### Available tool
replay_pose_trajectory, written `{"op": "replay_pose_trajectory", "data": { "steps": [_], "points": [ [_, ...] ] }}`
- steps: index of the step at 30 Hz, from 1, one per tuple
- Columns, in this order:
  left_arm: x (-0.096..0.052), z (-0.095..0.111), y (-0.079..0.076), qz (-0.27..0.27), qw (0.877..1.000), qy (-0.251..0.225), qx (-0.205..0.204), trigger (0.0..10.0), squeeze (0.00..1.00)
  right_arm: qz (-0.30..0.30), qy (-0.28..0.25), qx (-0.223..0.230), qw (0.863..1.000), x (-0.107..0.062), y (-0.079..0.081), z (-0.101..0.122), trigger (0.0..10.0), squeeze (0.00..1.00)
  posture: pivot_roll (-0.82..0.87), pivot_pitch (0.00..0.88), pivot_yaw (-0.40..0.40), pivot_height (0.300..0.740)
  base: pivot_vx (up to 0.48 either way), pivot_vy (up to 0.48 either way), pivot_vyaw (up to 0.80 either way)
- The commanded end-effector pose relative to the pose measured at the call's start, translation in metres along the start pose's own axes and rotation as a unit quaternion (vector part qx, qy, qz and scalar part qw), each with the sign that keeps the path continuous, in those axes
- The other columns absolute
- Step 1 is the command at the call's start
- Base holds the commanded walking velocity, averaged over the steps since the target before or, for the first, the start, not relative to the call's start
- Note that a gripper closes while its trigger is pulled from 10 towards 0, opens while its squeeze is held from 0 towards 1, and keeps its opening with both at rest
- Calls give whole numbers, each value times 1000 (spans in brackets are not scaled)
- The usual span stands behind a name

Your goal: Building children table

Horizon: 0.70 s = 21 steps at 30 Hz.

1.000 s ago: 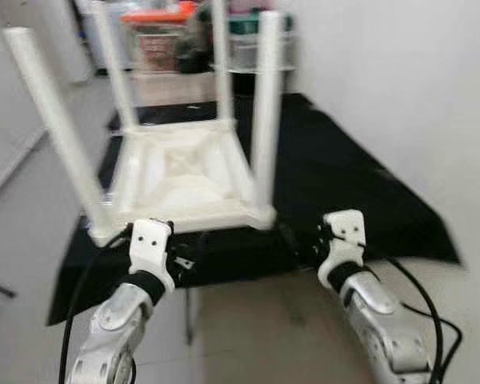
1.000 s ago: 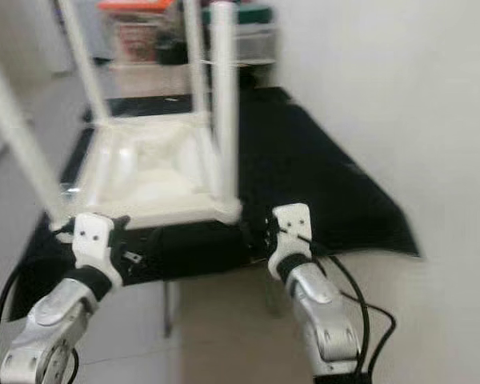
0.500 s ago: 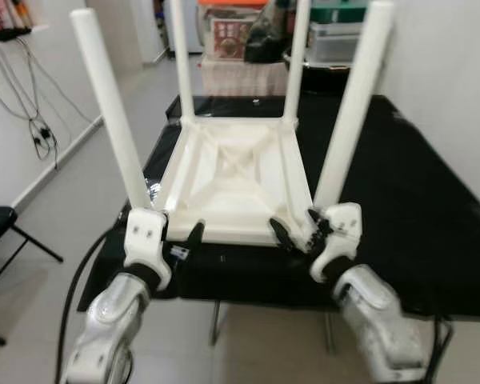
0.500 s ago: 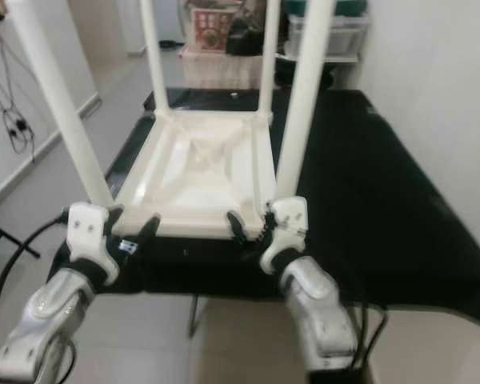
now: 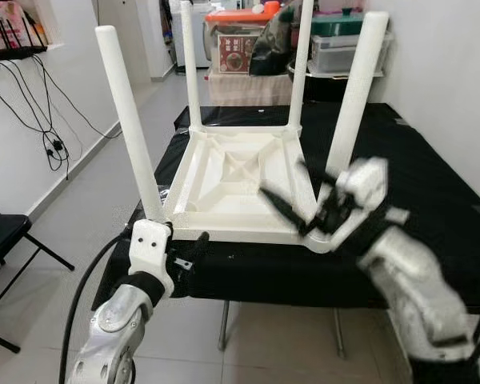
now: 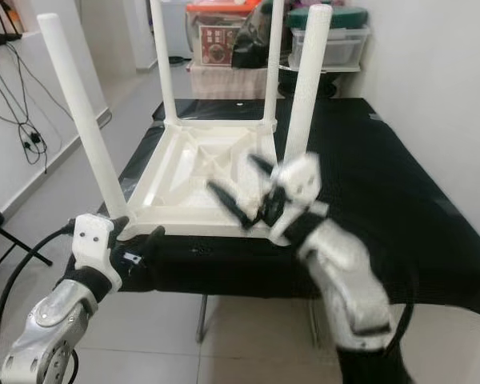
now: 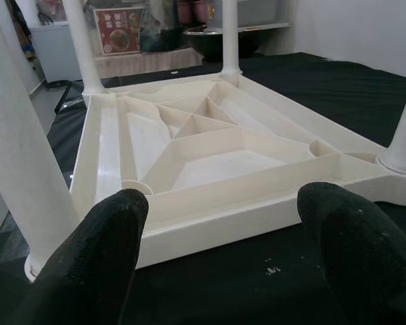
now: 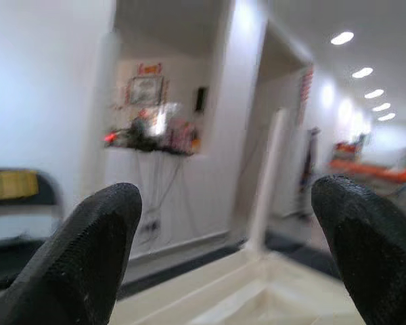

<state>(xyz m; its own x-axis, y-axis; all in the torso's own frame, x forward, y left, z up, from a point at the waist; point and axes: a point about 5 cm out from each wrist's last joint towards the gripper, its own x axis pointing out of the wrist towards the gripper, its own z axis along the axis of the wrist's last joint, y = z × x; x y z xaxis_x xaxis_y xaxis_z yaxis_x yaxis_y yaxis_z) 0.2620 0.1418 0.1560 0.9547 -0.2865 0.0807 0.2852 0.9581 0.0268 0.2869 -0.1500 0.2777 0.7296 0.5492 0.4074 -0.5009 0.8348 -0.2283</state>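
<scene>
Left eye view gives us the white table (image 5: 238, 180) lying upside down on a black-covered bench (image 5: 432, 176), its four legs pointing up. We see the near left leg (image 5: 130, 132) rising from the corner closest to our left arm, and the near right leg (image 5: 354, 92) standing at the corner just behind our right arm.

Our left gripper (image 5: 186, 250) sits low at the bench's front edge, just beside the near left corner of the table. In the left wrist view its fingers (image 7: 95, 261) are spread wide with nothing between them, aimed at the table's near rim; we cannot tell whether they touch the black cloth.

Our right gripper (image 5: 292, 200) is raised over the near right part of the underside, blurred. Its two black fingers are spread apart and hold nothing. In the right wrist view we see those fingers (image 8: 74, 254) wide open, looking across the table toward a white wall and a lit room beyond.

To our left we see a black chair (image 5: 4, 248) on the tiled floor, and cables (image 5: 44, 120) hanging down the wall. Beyond the bench stands a shelf with storage boxes (image 5: 244, 40), one with an orange lid.
</scene>
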Motion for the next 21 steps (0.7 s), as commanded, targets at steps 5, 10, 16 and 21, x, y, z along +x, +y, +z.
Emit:
{"op": "replay_pose_trajectory", "data": {
  "steps": [5,10,16,21],
  "points": [
    [0,2,1,-4,1000,-5,15,10000,0,-153,-49,-56,985,4,-42,31,10000,0,-66,0,-7,740,0,0,0],
    [1,7,0,-5,1000,-14,20,10000,0,-253,-19,-64,965,-3,-65,26,10000,0,-66,0,-6,740,0,0,0],
    [4,13,2,-4,999,-25,21,10000,0,-227,9,-43,973,8,-48,15,10000,0,-62,0,-7,740,0,0,0],
    [3,12,3,1,1000,-25,19,10000,0,-220,15,-23,975,14,-39,12,10000,0,-63,0,-8,740,0,0,0]
  ]
}}
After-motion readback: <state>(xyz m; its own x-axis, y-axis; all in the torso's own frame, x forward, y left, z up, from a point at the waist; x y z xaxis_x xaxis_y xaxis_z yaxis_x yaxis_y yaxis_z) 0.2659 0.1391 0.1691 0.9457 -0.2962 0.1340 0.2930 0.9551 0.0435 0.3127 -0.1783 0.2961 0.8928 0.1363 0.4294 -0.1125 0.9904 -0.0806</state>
